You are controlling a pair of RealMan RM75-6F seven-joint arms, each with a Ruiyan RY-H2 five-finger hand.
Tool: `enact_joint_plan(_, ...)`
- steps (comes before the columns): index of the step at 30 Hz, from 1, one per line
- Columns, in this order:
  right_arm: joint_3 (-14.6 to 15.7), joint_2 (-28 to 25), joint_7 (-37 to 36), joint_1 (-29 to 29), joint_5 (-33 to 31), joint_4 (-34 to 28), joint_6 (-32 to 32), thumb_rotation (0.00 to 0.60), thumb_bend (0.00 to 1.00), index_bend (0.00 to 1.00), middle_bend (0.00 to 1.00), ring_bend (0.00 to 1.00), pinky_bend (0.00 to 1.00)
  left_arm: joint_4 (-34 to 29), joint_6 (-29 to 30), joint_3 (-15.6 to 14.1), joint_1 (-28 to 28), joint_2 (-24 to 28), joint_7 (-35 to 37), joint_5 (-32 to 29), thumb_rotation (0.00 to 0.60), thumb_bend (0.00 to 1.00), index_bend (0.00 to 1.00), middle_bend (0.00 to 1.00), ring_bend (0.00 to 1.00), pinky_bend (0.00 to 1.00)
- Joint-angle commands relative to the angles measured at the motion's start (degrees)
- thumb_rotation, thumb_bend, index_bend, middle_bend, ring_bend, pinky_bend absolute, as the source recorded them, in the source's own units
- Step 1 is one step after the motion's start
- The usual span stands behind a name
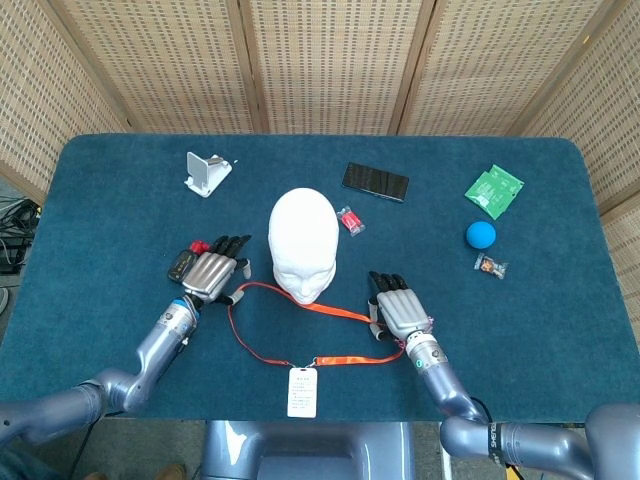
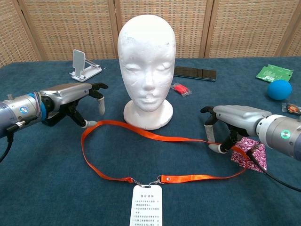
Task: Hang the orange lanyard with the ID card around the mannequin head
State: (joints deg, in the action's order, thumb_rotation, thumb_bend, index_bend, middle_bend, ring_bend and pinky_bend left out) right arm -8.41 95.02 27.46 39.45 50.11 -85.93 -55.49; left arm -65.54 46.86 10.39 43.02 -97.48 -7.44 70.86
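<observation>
Orange fabric lanyard (image 2: 141, 134) lies slack before white foam mannequin head (image 2: 146, 56); right hand (image 2: 228, 123) pinches its strap, while left hand (image 2: 75, 101) hovers fingers apart, poised to spread the loop.

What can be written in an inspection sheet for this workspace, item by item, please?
Surface: blue cloth table.
Job's things: orange lanyard flat, ID card at near edge; mannequin head upright, bare.
Clutter: phone stand, phone, blue ball, green packet, small wrappers.
Hands: left hand over strap's left bend; right hand at strap's right end, fingertips down; grasp unclear.
Cables: black ones beside table.
Surroundings: wicker screens.
</observation>
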Motion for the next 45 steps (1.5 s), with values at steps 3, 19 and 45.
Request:
enact_joint_plan(3, -0.01, -0.01, -0.02, 0.18, -0.31, 0.06, 0.22, 0.600, 0.68, 0.76, 0.00, 0.00, 0.00, 3.87, -1.13, 0.45, 1.95, -3.26, 0.32, -0.43, 0.600, 0.38, 0.49, 0.00, 0.00, 0.00)
enact_joint_plan(19, -0.22, 0.19, -1.28, 0.79, -1.03, 1.27, 1.41, 0.600, 0.68, 0.76, 0.00, 0.00, 0.00, 8.63, -3.60, 0.50, 4.33, -7.34, 0.46, -1.83, 0.600, 0.40, 0.55, 0.00, 0.00, 0.00)
enact_joint_plan(45, 2.06, -2.66, -2.09, -1.77, 2.24, -3.93, -2.36, 0.600, 0.68, 0.77, 0.00, 0.00, 0.00, 4.90, 6.36, -2.14, -0.34, -5.06, 7.24, 4.05, 0.600, 0.52, 0.82, 0.00, 0.00, 0.00)
